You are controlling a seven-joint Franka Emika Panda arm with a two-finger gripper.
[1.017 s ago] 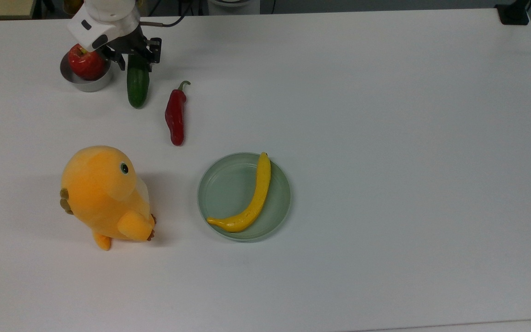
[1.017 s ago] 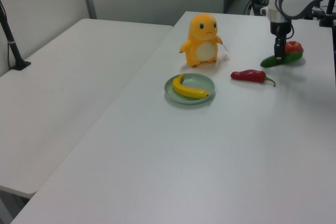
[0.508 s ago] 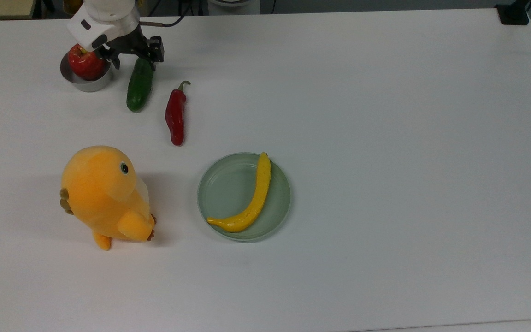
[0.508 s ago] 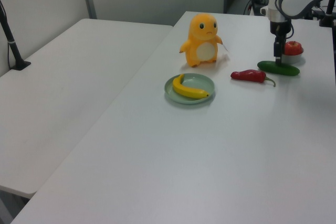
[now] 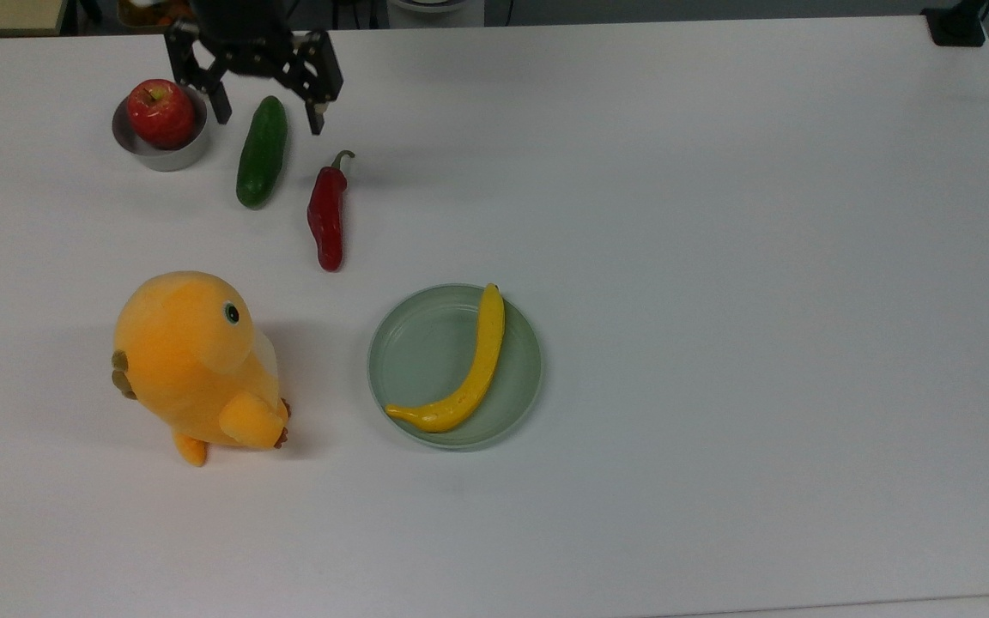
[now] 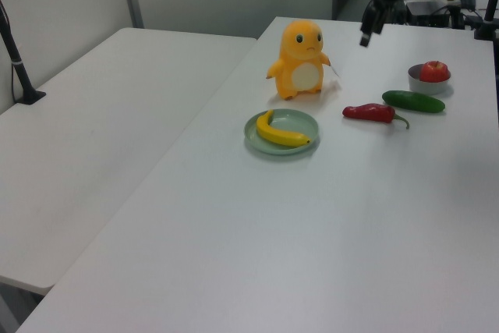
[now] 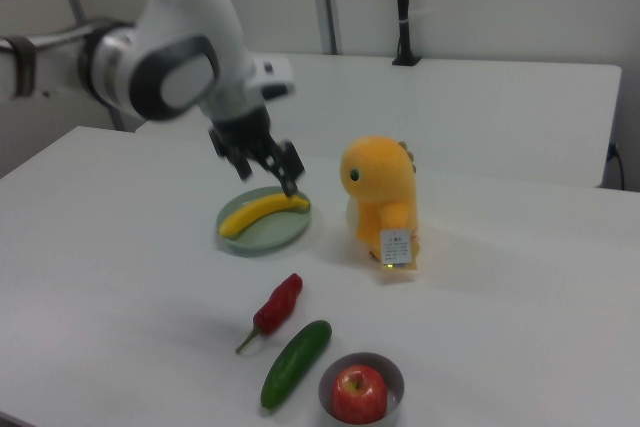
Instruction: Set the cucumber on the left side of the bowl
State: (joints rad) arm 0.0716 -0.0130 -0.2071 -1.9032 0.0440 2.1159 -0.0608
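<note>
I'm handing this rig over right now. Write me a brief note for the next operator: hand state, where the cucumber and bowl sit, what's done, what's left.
Hand: open, empty, raised above the far end of the cucumber.
Cucumber: lying flat on the table, free of the hand, beside the bowl and apart from it. It sits on the top view's right of the bowl and the right view's left, between the bowl and the red chili.
Bowl: steel, holding a red apple.
Done: cucumber set down next to the bowl and released.
Left: judge whether that side counts as left; if so, only retract the arm.
</note>
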